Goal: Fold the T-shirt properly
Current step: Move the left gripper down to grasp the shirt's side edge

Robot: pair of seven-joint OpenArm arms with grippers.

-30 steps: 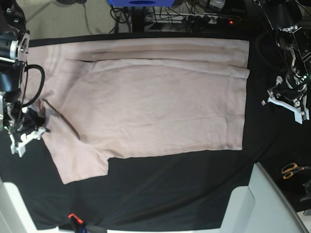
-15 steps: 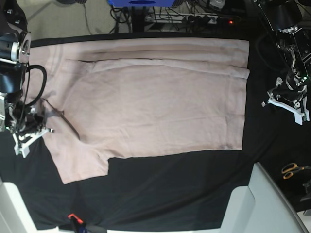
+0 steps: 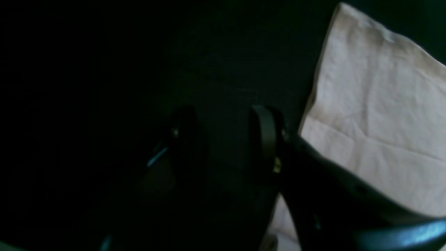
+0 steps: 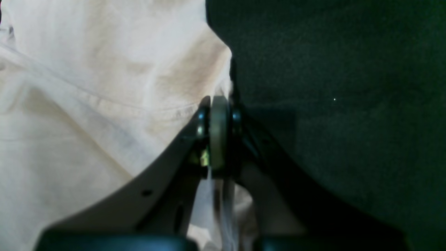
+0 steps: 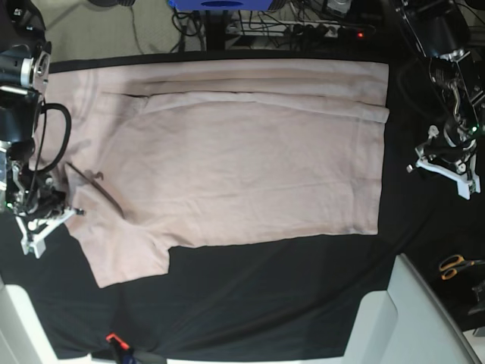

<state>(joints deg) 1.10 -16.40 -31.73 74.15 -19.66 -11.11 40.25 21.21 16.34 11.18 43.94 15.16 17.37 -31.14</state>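
Observation:
The pale pink T-shirt (image 5: 242, 167) lies spread flat on the black table cloth (image 5: 265, 296), with a long fold along its far edge and one sleeve pointing to the front left. At that sleeve's outer edge my right gripper (image 5: 68, 212) is shut, and the right wrist view shows its jaws (image 4: 219, 104) pressed together on the T-shirt's (image 4: 87, 87) hem. My left gripper (image 5: 432, 163) hovers over black cloth just past the shirt's right edge. It stands open with nothing between its fingers (image 3: 224, 132), and a T-shirt (image 3: 376, 122) corner lies beside it.
Orange-handled scissors (image 5: 458, 265) lie at the right edge. White bins (image 5: 409, 318) stand at the front right and another white edge (image 5: 15, 326) at the front left. Cables and a blue box (image 5: 220, 4) sit behind the table. A small red-tipped tool (image 5: 115, 343) lies at the front.
My right gripper has gone from open to shut at the sleeve's edge and shifted a little toward the front. The left arm has barely moved.

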